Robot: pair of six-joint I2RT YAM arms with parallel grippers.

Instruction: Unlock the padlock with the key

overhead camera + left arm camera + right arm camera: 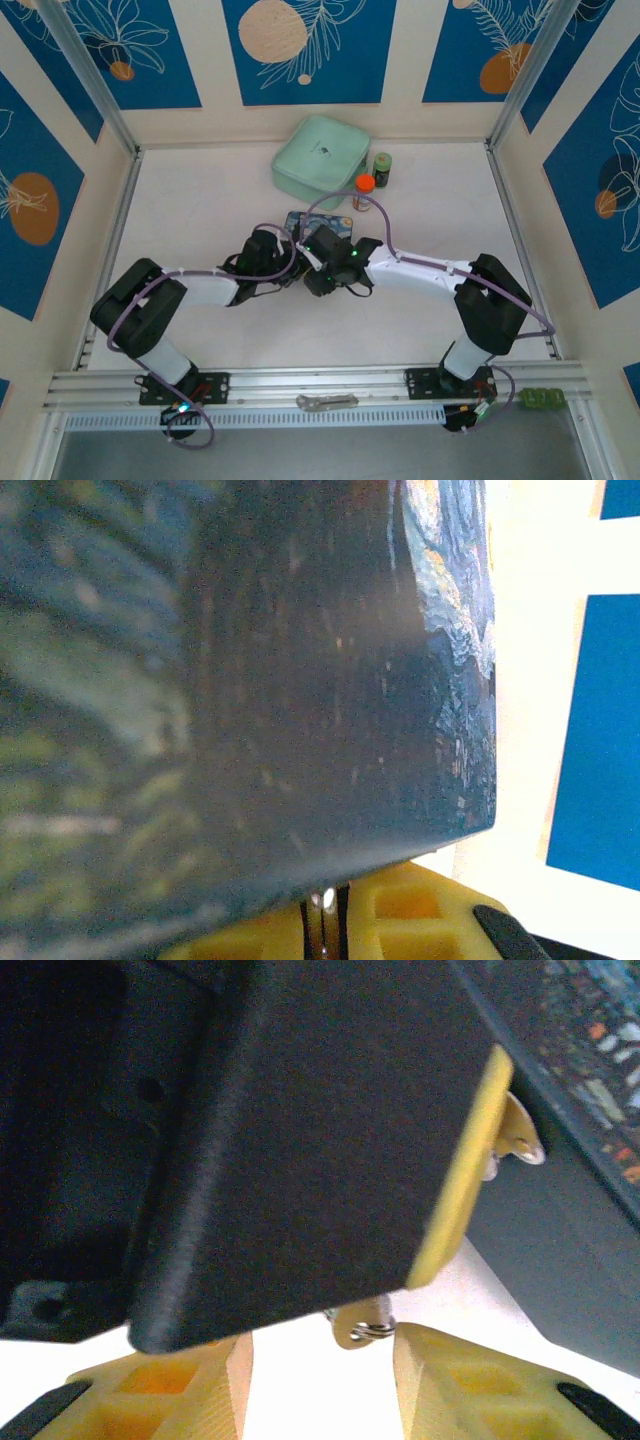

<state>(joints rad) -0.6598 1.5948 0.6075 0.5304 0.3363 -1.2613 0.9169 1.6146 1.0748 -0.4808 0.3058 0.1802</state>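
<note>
The left jaws (325, 920) are drawn to a narrow slit. A small dark thing with a silvery glint, seemingly the padlock (322, 905), is pinched between the yellow fingers (415, 910). They are right up against the blue painted tin (250, 680), which looms blurred just beyond the tips.

The right jaws (322, 1360) stand well apart and clamp nothing. In the gap sits a small silvery tab with a wire ring through it, which looks to be the key (360, 1325). It pokes out from under the black body of the left arm's finger, hard by one yellow right fingertip (460, 1380); I cannot tell whether they touch. A second silvery bit (520, 1138) sticks out beside that finger's yellow pad, next to the dark side of the tin (580, 1240); I cannot tell what it is.

From above, both arms meet at the middle of the bench (200, 220), just this side of the tin (330, 228). Behind the tin lies a mint-green case (320, 160), closed, with an orange-capped bottle (364, 192) and a dark bottle (382, 168) upright beside it. Their contents are hidden. A flat silver strip (326, 402) lies on the rail at the near edge.
</note>
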